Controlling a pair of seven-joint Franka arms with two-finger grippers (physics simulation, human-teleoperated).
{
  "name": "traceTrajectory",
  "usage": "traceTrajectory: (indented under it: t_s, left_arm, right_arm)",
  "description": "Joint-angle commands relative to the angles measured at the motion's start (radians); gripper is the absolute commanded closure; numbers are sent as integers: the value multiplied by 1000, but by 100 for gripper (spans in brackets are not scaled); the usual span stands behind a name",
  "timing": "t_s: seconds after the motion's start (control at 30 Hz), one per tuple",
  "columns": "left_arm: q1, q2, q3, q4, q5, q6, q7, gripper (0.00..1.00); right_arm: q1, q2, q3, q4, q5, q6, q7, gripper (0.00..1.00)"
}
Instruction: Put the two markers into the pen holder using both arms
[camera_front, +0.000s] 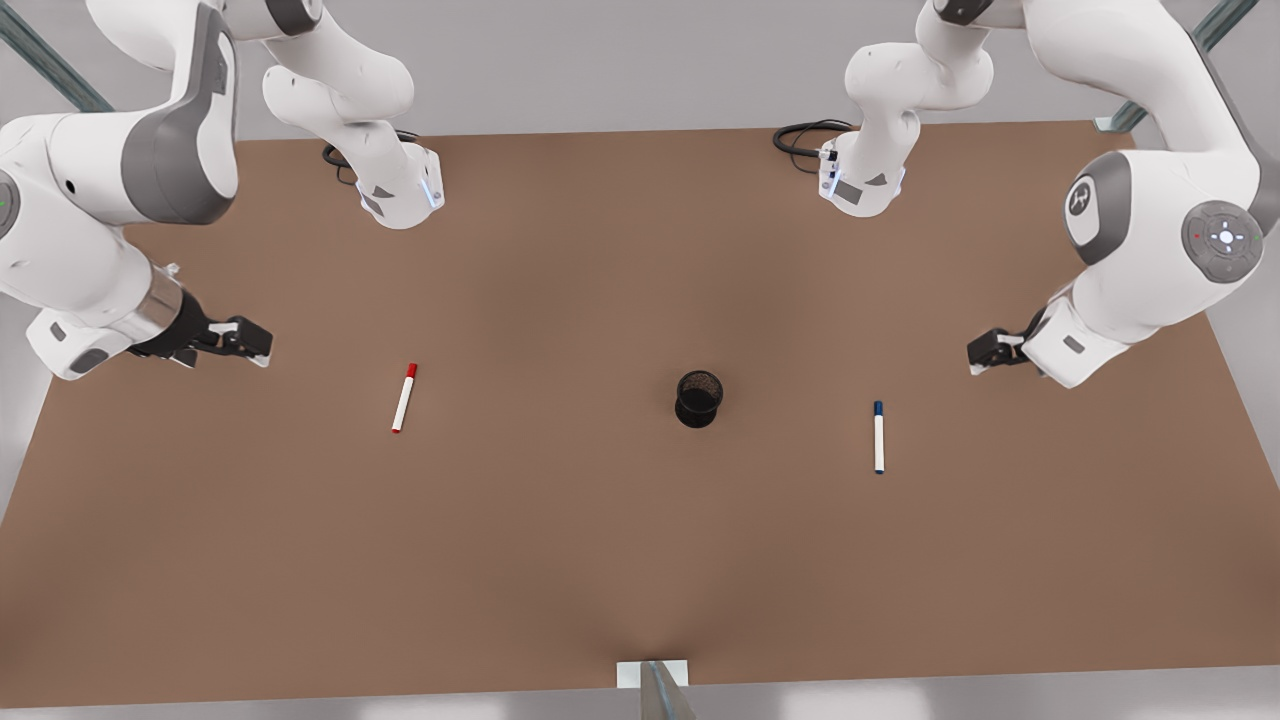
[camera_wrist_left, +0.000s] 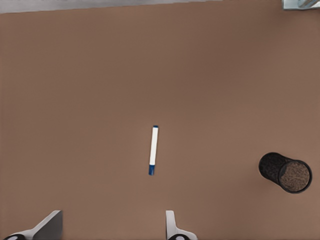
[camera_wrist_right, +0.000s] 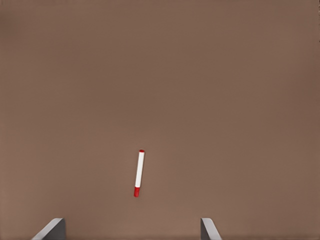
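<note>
The red-capped marker (camera_front: 404, 398) (camera_wrist_right: 139, 173) lies flat on the brown table (camera_front: 560, 540) toward the front view's left. My right gripper (camera_front: 255, 341) (camera_wrist_right: 131, 231) hovers open to that side of it, apart from it. The blue-capped marker (camera_front: 879, 437) (camera_wrist_left: 153, 150) lies flat toward the front view's right. My left gripper (camera_front: 985, 352) (camera_wrist_left: 111, 230) hangs open above the table beyond it, holding nothing. The black mesh pen holder (camera_front: 698, 398) (camera_wrist_left: 285, 172) stands upright between the two markers, closer to the blue one.
Both arm bases (camera_front: 400, 190) (camera_front: 860, 180) stand at the table's far edge with black cables beside them. A small white bracket (camera_front: 653, 674) sits at the near edge.
</note>
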Motion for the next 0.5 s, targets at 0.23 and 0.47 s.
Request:
traceTrajectory:
  t_s: [0.23, 0.47]
  left_arm:
    - [-29, 224, -3, -130, -12, 493, -108, 0]
    - [-26, 281, -4, -379, -74, 825, -148, 1]
  right_arm:
    - [-11, -1, 0, -2, 1, 2, 0, 0]
    - [-11, -1, 6, -2, 1, 2, 2, 0]
